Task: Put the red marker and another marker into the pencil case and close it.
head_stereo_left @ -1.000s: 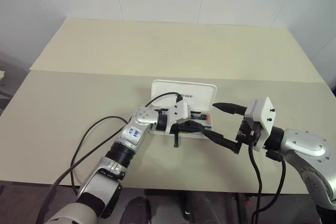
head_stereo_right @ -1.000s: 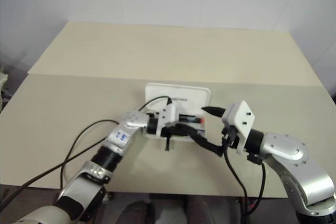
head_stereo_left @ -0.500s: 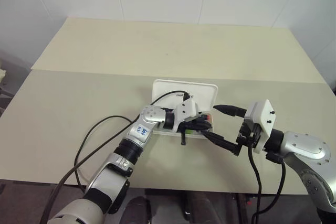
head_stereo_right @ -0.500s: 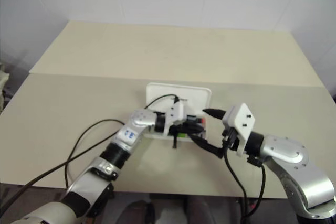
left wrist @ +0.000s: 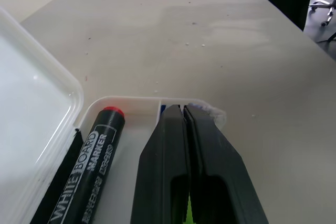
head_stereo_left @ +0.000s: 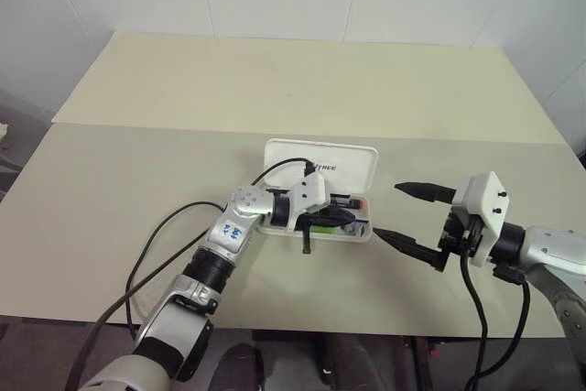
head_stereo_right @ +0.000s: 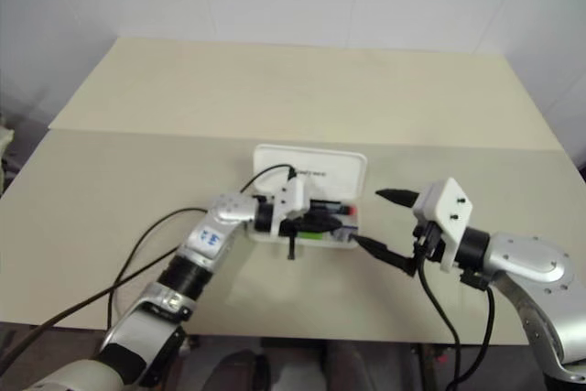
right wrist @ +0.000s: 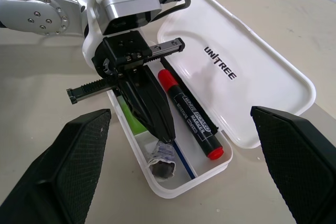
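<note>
The left end effector (right wrist: pixel 149 109) reaches into the tray of the open pencil case (right wrist: pixel 247 77), its two black fingers pressed together with nothing between them, and it hides most of the green marker (right wrist: pixel 127 115); only a strip of lime green shows beside the fingers. In the head views that marker is a small green sliver under the arm. The red marker (right wrist: pixel 190 115) lies in the tray just beside the fingers, on the lid side, whole in the right wrist view but cut off at its lower end in the left wrist view, where "WHITE BOARD MARKER" can be read on its barrel. I count one case and two markers in it, plus a thin blue stick (right wrist: pixel 181 157) and a small dark crumpled object (right wrist: pixel 163 161) at the tray's end that I cannot identify. The lid lies flat on the desk (head_stereo_left: pixel 183 98), lettering up. The right end effector (head_stereo_left: pixel 403 215) hangs near the case's end, apart from it, fingers spread wide and empty.
</note>
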Controlling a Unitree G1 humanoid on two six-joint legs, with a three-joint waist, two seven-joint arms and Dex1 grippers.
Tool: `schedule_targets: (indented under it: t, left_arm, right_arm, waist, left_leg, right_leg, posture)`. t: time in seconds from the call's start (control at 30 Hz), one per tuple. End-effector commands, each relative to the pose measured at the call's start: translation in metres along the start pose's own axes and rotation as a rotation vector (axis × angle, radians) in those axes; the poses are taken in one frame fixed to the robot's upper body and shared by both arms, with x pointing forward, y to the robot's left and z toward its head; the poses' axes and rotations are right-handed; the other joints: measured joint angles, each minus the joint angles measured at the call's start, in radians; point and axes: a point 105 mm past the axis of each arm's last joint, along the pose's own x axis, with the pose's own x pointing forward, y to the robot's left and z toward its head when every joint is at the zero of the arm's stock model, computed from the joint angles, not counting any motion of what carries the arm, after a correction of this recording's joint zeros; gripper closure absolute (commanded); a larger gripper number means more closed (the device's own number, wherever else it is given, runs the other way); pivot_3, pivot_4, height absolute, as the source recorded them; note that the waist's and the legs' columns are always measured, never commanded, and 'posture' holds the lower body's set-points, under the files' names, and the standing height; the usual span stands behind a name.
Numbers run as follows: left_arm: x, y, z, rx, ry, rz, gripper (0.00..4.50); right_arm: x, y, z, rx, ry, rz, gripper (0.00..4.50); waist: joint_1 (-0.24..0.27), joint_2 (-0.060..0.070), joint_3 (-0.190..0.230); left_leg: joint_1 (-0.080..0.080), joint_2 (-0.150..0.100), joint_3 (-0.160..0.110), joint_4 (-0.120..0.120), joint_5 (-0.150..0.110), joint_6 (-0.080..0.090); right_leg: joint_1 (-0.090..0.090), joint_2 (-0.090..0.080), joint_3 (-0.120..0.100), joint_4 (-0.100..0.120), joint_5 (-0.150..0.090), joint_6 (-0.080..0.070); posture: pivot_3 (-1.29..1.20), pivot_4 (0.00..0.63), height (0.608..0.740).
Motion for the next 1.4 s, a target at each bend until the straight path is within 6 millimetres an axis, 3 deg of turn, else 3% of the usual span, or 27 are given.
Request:
schedule_targets:
  t: [0.03,0.23,0.57,1.03,1.23,1.4]
  left_arm:
    - [0.009,-0.009,0.008,0.011,-0.04,-0.044,4.48]
    - [0.012,-0.015,0.01,0.011,-0.05,-0.081,4.48]
    - [0.012,-0.006,-0.007,-0.012,0.024,-0.029,4.48]
    - [0.02,-0.001,-0.005,-0.003,0.021,0.003,4.48]
    - [-0.004,-0.001,0.026,-0.035,-0.136,-0.007,4.48]
    - [-0.039,0.005,0.038,-0.056,-0.18,0.06,4.48]
  right_arm:
    - [-0.005,-0.001,0.009,-0.045,-0.021,-0.011,0.0]
    - [-0.008,0.0,0.006,-0.042,-0.005,-0.019,0.0]
    - [-0.009,0.001,0.008,-0.042,-0.011,-0.035,0.0]
    - [-0.005,0.003,0.011,-0.039,-0.026,-0.035,0.0]
    - [-0.002,0.003,0.011,-0.033,-0.033,-0.02,0.0]
    - [0.0,0.002,0.011,-0.033,-0.039,-0.011,0.0]
  waist:
    - [0.0,0.0,0.0]
    - [0.0,0.0,0.0]
    - [0.0,0.0,0.0]
    - [0.0,0.001,-0.001]
    - [-0.003,0.001,-0.001]
    - [-0.002,0.002,-0.001]
  left_leg:
    - [0.0,0.0,0.0,0.0,0.0,0.0]
    - [0.0,0.0,0.0,0.0,0.0,0.0]
    - [0.0,0.0,0.0,0.0,0.0,0.0]
    - [0.004,0.0,-0.001,0.0,0.0,0.0]
    - [0.004,0.001,-0.001,0.0,0.0,0.0]
    - [0.004,0.001,-0.001,0.0,0.0,0.0]
  right_leg:
    - [0.0,0.0,0.0,0.0,0.0,0.0]
    - [0.0,0.0,0.0,0.0,0.0,0.0]
    - [0.0,0.0,0.0,0.0,0.0,0.0]
    - [0.007,0.0,0.0,-0.003,0.001,0.001]
    - [0.006,0.001,0.0,-0.003,0.001,0.001]
    - [0.005,0.0,0.0,-0.002,0.001,0.0]
  posture:
    - [0.0,0.15,0.74]
    - [0.0,0.15,0.74]
    - [0.0,0.15,0.74]
    - [0.0,0.15,0.74]
    - [0.0,0.15,0.74]
    - [0.0,0.15,0.74]
